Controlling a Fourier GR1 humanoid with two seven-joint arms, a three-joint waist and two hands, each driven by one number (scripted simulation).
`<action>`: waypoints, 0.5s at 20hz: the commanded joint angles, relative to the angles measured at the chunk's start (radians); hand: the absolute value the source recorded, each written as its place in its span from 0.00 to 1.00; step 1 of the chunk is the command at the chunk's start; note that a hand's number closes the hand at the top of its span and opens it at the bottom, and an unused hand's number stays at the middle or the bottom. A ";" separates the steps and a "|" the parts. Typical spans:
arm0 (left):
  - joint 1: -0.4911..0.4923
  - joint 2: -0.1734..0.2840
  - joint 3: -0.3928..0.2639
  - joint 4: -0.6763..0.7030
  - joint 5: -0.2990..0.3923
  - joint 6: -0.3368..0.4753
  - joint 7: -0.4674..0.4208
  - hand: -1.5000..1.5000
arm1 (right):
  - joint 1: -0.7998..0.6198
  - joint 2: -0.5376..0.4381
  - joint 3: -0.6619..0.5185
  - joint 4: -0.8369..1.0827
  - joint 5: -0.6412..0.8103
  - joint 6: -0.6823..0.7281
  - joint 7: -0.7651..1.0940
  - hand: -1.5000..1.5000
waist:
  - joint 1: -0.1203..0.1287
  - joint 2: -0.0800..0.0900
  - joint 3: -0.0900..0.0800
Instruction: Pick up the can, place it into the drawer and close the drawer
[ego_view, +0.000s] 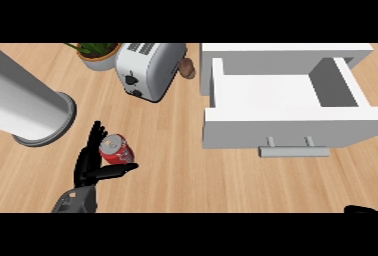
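Observation:
A red can (116, 149) with a silver top stands on the wooden counter at the lower left. My left hand (88, 167) is right beside it: its straight fingers run along the can's left side and its thumb reaches under the can's near side. The fingers do not curl round the can. To the right, the white drawer (280, 130) stands pulled open, its inside bare and its grey handle (294, 149) facing me. Only a dark tip of my right hand (360, 209) shows at the lower right edge.
A white toaster (148, 70) lies at the back, with a potted plant (97, 56) to its left and a small brown object (187, 67) to its right. A tall grey cylinder (29, 107) stands at the far left. Bare wood lies between the can and the drawer.

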 joint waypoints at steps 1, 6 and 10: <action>-0.074 0.025 -0.011 0.108 -0.006 -0.071 -0.003 0.00 | 0.020 0.033 0.021 0.028 0.030 0.011 -0.060 0.00 | -0.002 0.001 0.000; -0.079 -0.005 -0.027 0.101 0.012 -0.118 -0.034 1.00 | 0.024 0.057 0.056 -0.004 0.075 -0.008 -0.042 0.00 | 0.001 0.000 0.000; -0.186 -0.022 -0.004 0.214 0.020 -0.122 -0.085 1.00 | -0.035 0.030 0.057 -0.060 0.070 -0.042 0.065 0.00 | -0.004 0.002 -0.001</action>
